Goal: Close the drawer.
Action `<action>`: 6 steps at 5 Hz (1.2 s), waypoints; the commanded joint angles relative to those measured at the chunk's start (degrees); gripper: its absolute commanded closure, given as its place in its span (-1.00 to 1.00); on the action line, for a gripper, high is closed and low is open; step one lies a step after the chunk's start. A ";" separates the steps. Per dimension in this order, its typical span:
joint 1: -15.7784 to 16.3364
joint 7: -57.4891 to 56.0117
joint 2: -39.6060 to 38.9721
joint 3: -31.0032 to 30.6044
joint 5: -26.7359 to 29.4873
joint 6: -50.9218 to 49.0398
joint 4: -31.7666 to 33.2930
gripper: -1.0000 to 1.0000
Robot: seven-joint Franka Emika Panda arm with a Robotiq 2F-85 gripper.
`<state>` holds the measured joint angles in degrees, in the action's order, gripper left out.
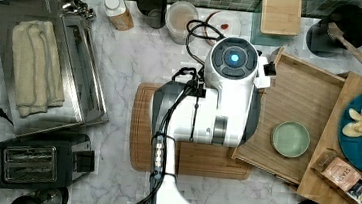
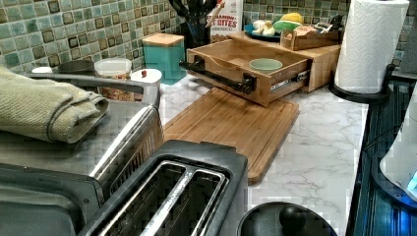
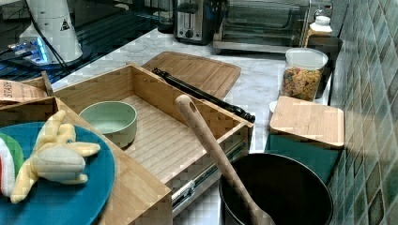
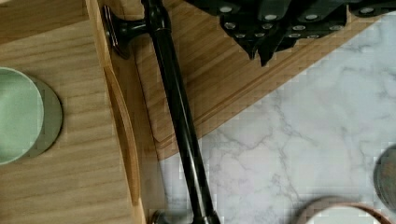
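While the drawer (image 2: 231, 61) sits pulled well out of its bamboo cabinet (image 2: 322, 59), you've got the whole job in front of you: the metal slide rail (image 3: 206, 176) is exposed along its side in the right view, and the front panel hangs over the grooved cutting board (image 2: 231, 123) on the marble counter (image 2: 319, 147). Your arm (image 1: 220, 95) is parked above that front edge in the top view, and the wrist view puts the gripper (image 4: 261, 44) just off the black bar handle (image 4: 180, 116), apart from it, holding nothing; the fingers stand nearly closed. A push on the front panel is still to come, by my read. Watch the pale green bowl (image 3: 109, 121) riding on the drawer floor. Now the writing: "BITES" on the cereal box (image 2: 227, 19) in the left view, "STASH" on the tea packet (image 1: 349, 181) in the top view.
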<state>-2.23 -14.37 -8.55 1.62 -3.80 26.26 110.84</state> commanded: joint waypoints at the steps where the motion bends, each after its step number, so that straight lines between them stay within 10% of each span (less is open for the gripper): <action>1: -0.09 -3.86 -2.87 0.04 -0.40 10.31 0.02 1.00; 6: 0.45 -5.54 -14.72 0.68 -5.40 9.49 -10.60 1.00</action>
<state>-1.65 -16.70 -21.84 1.93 -8.91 38.13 109.50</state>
